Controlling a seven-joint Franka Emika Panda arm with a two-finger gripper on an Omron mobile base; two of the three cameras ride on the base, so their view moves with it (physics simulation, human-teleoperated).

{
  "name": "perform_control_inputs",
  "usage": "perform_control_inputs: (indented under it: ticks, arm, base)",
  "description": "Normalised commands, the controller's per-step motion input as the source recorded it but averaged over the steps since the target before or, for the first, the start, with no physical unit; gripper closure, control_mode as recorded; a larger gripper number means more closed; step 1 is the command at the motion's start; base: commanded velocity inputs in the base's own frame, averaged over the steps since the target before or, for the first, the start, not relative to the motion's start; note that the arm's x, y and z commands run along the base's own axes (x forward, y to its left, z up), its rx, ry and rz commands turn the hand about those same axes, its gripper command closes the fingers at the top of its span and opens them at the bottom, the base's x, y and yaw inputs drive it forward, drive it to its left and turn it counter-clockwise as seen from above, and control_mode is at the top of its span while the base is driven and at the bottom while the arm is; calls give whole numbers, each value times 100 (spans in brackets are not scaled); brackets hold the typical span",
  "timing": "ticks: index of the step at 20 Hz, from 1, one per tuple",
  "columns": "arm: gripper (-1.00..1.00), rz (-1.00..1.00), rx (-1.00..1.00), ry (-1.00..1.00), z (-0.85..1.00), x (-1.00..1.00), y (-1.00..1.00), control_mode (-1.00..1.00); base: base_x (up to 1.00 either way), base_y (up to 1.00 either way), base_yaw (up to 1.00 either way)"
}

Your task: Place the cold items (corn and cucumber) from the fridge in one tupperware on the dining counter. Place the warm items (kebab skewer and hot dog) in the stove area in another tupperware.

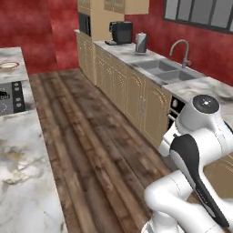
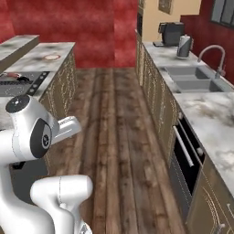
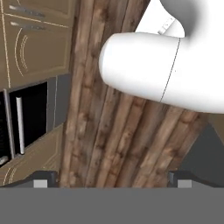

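We're in the aisle, wood floor ahead, so this looks like travel between stations, nothing picked yet. Counter with sink runs along one side, the stove island along the other. Corn, cucumber, skewer, hot dog: too small to pick out. Gripper points floorward, tips wide apart, empty. Next call: drive up to the fridge or stove.

Kitchen's got a sink set in the marble counter along the right wall, with a curved faucet right behind it. Further down from the sink there's a paper towel roll, and past that a black coffee machine. An oven sits under the counter on the near side of the sink. Across the wood floor from the sink is a cooktop.
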Motion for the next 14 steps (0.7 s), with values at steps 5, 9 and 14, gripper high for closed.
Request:
perform_control_inputs:
  ticks: [5, 9, 14]
  arm:
    - [-100, 0, 0, 0, 0, 0, 0, 100]
    - [-100, 0, 0, 0, 0, 0, 0, 100]
    - [-100, 0, 0, 0, 0, 0, 0, 100]
  base:
    - [100, 0, 22]
    - [100, 10, 9]
    - [100, 24, 4]
